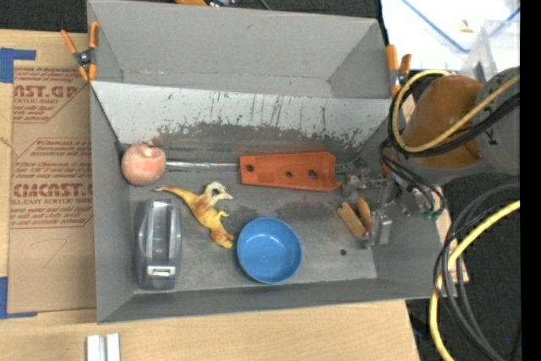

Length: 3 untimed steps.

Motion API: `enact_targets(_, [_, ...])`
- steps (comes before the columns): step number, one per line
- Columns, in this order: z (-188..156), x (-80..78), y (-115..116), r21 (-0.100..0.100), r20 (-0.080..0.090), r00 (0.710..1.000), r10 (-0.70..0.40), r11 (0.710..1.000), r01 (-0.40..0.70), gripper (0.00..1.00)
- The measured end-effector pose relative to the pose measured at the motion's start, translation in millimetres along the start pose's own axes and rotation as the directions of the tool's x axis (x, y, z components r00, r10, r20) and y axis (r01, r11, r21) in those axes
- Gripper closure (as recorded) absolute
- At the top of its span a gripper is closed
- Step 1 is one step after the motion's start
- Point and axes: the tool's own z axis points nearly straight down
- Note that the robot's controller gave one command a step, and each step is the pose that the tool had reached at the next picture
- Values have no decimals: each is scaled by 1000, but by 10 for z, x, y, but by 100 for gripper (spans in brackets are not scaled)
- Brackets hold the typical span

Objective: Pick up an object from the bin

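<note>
My gripper (pixel 373 224) is low over the bin's right side, close to the right wall. A small brown oblong thing (pixel 352 218) lies right against its left side; whether it is gripped cannot be told. An orange flat bar with holes (pixel 286 171) lies just up and left of the gripper, along the back of the floor. Further left, at the front, sits a blue bowl (pixel 269 250).
A yellow toy dinosaur (pixel 208 211) lies left of the bowl. A clear tape dispenser (pixel 158 243) is in the front left corner. A pink apple (pixel 144 164) rests at the back left. The arm with its cables crosses the bin's right rim.
</note>
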Motion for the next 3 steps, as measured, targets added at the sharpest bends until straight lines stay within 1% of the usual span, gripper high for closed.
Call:
enact_targets(1, [1, 273, 9, -2, -3, 979, 206, 979, -206, 0])
enact_targets(2, [0, -4, 10, 1, 4, 1000, 7, 1000, -7, 0])
enact_targets(3, [7, 262, 26, -3, -2, 979, 202, 979, -202, 100])
